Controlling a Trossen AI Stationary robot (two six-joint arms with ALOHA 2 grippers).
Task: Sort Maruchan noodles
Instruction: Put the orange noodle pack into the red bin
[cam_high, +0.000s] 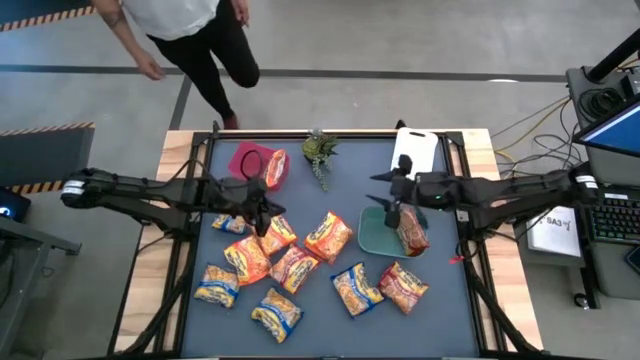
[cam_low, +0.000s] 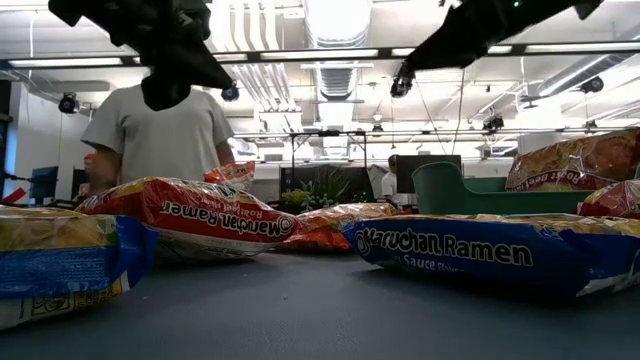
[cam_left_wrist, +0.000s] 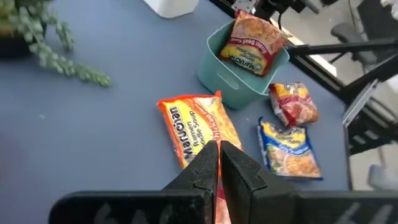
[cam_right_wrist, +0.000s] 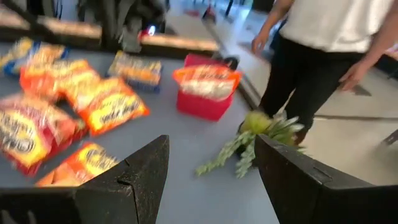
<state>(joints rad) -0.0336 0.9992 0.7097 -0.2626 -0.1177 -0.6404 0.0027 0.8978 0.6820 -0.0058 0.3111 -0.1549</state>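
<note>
Noodles (cam_high: 290, 268) scattered between red bin (cam_high: 250, 160), teal bin (cam_high: 378, 235); plant (cam_high: 320, 152) behind; left hand (cam_high: 262, 205) pinched empty, right hand (cam_high: 392, 208) part open.

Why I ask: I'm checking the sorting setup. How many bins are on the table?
2. A red bin stands near the table's far edge, on the left arm's side. A green bin sits right of centre, on the right arm's side. None appears hidden.

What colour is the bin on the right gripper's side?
Teal green bin, clearest in the left wrist view.
</note>
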